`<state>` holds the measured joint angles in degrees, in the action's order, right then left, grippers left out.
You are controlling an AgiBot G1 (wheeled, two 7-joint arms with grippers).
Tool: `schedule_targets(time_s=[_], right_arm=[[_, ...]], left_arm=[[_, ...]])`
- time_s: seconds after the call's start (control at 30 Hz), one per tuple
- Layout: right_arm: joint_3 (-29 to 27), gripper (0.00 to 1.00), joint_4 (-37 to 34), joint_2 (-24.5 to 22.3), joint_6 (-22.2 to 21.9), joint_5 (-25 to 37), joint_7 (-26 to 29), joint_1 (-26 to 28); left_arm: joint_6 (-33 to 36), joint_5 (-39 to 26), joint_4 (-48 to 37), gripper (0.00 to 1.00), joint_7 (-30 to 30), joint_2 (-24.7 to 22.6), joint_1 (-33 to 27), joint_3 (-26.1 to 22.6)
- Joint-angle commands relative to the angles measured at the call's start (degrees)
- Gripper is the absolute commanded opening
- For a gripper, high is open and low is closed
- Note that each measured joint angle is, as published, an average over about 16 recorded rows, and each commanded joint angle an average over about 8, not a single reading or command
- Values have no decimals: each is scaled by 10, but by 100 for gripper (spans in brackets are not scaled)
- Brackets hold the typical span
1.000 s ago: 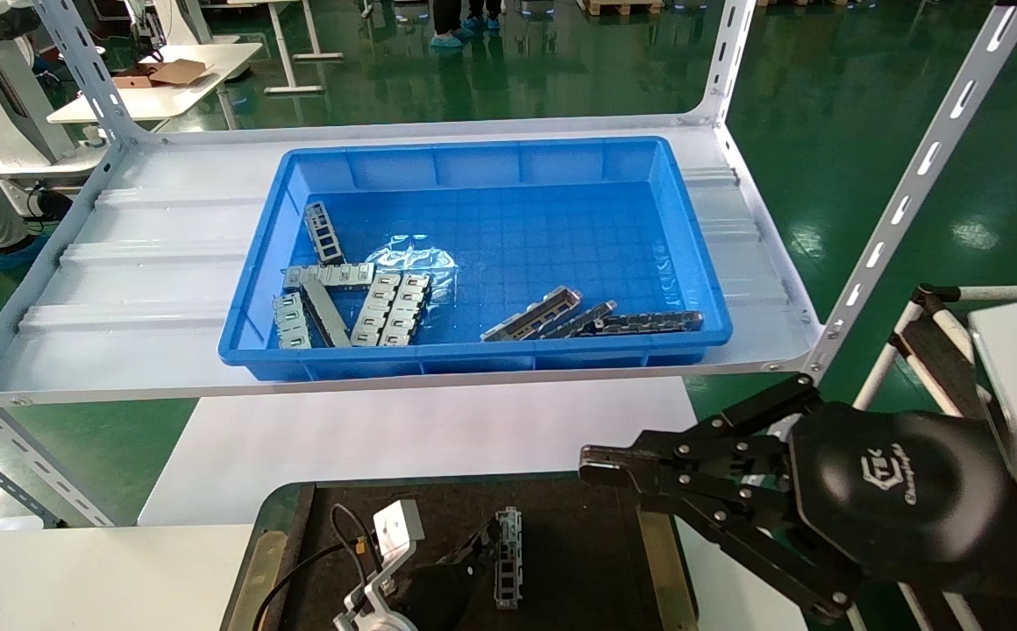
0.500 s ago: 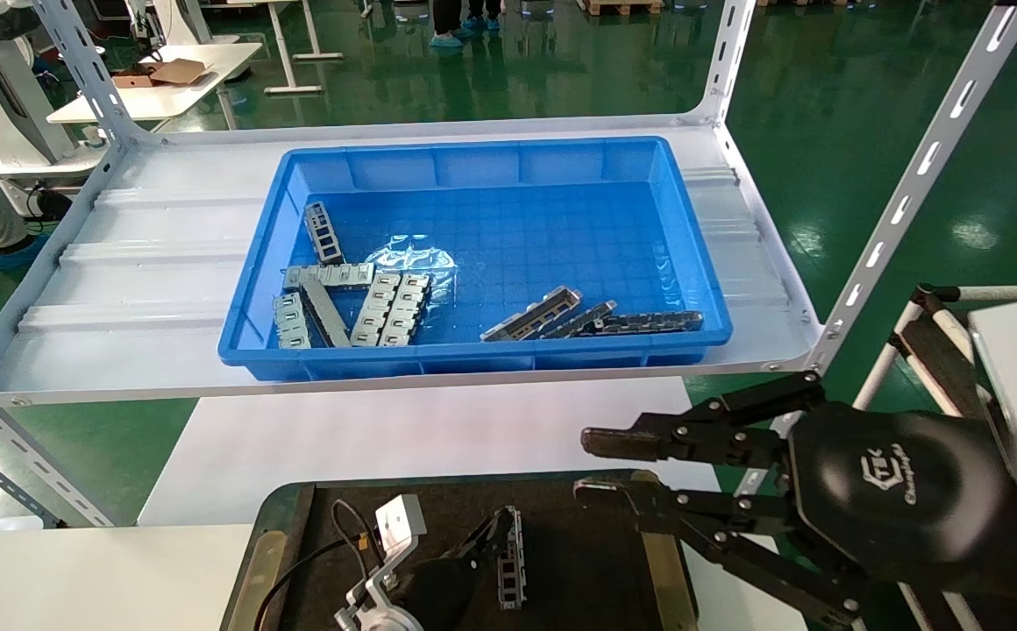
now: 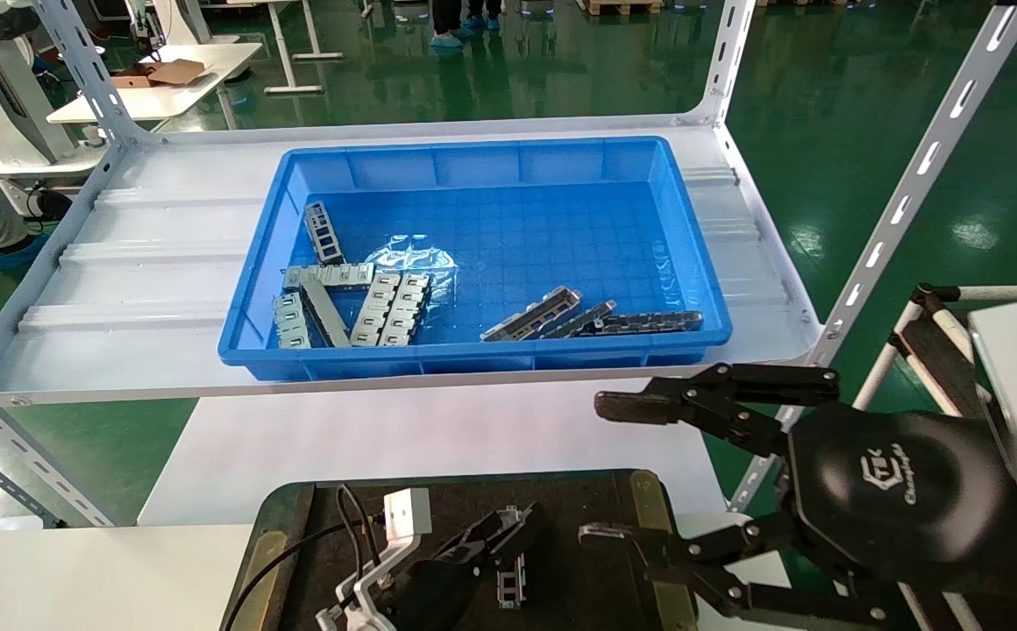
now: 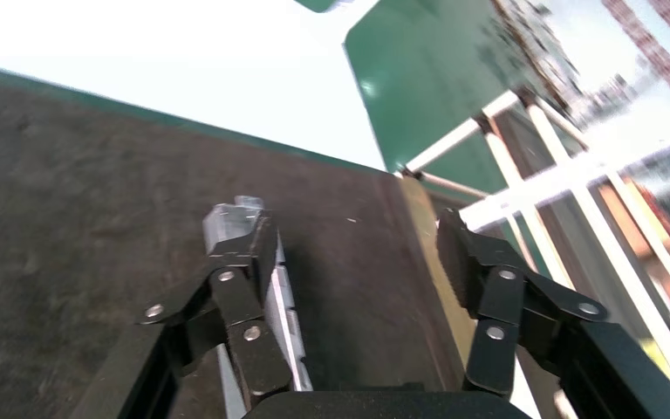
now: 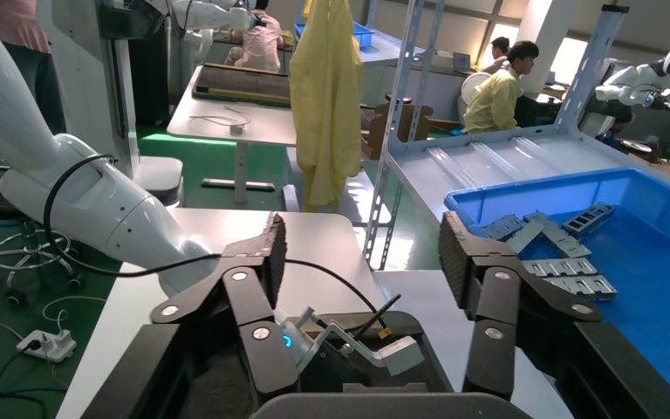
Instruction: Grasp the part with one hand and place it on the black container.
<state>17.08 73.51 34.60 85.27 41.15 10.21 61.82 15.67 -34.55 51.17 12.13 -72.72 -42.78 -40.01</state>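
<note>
Since 1.0 s ago right gripper (image 3: 622, 469) spread wide | left gripper (image 4: 358, 257) now apart, one finger above part (image 3: 509, 585) on black container (image 3: 649, 504), 6 o'clock | I judge part light, stiff, slippery: grip side walls mid-length.

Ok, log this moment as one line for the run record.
left gripper: open over black container, one finger above part | part: lying on black container | right gripper: open, off container's right edge | blue bin: holds more parts
</note>
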Motion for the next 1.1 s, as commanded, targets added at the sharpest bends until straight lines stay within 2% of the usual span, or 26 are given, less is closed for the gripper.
schedule_targets(time_s=[0.03,0.2,0.7,1.1], right_arm=[[0,100,0,0,0,0,0,0],[0,100,0,0,0,0,0,0],[1,100,0,0,0,0,0,0],[1,100,0,0,0,-1,-1,0]], left_arm=[[36,-8,-2,100,-14,12,0,2],[110,-18,-1,100,-36,49,-8,1],[261,-37,12,100,-60,152,-49,-1],[353,-44,49,100,-83,238,-50,4]])
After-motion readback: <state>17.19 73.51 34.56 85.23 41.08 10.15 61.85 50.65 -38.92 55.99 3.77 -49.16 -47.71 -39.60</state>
